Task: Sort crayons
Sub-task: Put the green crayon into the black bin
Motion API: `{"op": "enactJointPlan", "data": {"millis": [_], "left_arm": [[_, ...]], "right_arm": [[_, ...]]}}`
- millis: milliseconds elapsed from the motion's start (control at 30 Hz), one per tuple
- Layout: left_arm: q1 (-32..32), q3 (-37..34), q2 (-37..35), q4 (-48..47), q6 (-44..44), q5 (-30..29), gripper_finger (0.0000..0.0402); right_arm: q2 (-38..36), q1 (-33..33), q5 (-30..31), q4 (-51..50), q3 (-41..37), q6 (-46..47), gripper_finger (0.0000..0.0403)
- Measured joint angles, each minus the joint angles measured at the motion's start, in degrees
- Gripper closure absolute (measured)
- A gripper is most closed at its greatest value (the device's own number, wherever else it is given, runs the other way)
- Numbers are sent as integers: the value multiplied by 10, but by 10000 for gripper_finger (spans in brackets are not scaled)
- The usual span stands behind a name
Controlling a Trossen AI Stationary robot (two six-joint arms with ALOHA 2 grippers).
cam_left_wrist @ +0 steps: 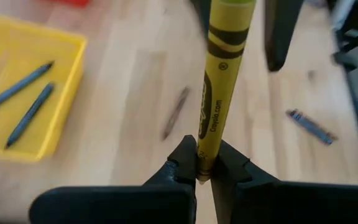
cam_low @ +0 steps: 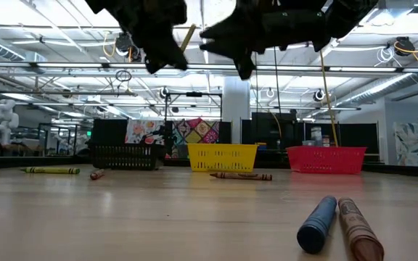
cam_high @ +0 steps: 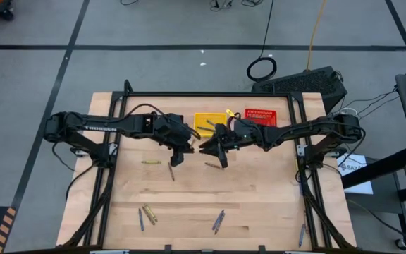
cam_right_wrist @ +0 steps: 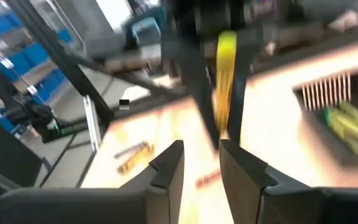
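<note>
Centre of the high view: we see the left gripper and right gripper meeting nose to nose above the table. In the left wrist view the left gripper's jaws are clamped on the base of an olive-yellow crayon. The right gripper's jaws stand narrowly apart, holding nothing we can see. Two blue crayons lie in the yellow basket, upper left. Other crayons are scattered toward the bottom of the high view.
</note>
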Motion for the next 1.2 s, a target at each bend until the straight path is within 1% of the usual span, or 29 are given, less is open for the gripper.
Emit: {"op": "enactJointPlan", "data": {"millis": [167, 300, 433, 533, 667, 933, 1200], "left_arm": [[20, 0, -1, -76, 26, -38, 386], [43, 0, -1, -136, 39, -59, 386], [68, 0, -1, -166, 45, -75, 386], [88, 0, -1, -190, 72, -98, 386], [122, 0, -1, -214, 117, -102, 387], [191, 0, -1, -243, 173, -115, 387], [233, 0, 18, -251, 245, -117, 385]], "right_arm": [[0, 4, 0, -102, 0, 27, 308], [0, 20, 0, -147, 0, 32, 307], [0, 45, 1, -148, 0, 34, 307], [0, 68, 1, -150, 0, 34, 307], [0, 98, 1, -157, 0, 34, 307], [0, 159, 5, -157, 0, 34, 307], [0, 213, 138, -157, 0, 53, 307]]}}
